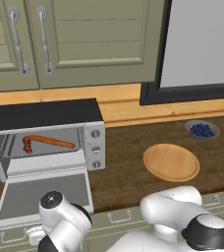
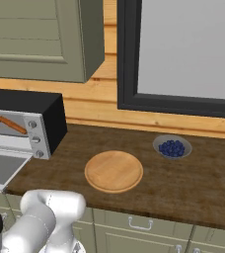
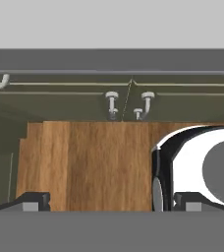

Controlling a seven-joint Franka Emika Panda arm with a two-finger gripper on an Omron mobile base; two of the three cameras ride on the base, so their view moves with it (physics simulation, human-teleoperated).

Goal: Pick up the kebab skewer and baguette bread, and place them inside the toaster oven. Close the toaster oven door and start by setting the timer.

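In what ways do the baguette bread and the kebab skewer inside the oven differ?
The baguette bread is long, slim and orange-brown; the kebab skewer looks shorter, with dark red chunks. The baguette stretches toward the right, and the skewer sits at its left end. Both lie inside the toaster oven, whose door hangs open.

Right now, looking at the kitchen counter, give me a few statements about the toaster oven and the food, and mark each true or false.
1. The toaster oven door hangs open. True.
2. The baguette bread lies on the wooden plate. False: it lies inside the toaster oven.
3. The kebab skewer sits in the oven, by the baguette's left end. True.
4. The bowl of blueberries stands left of the oven. False: it stands to the right, beyond the plate.
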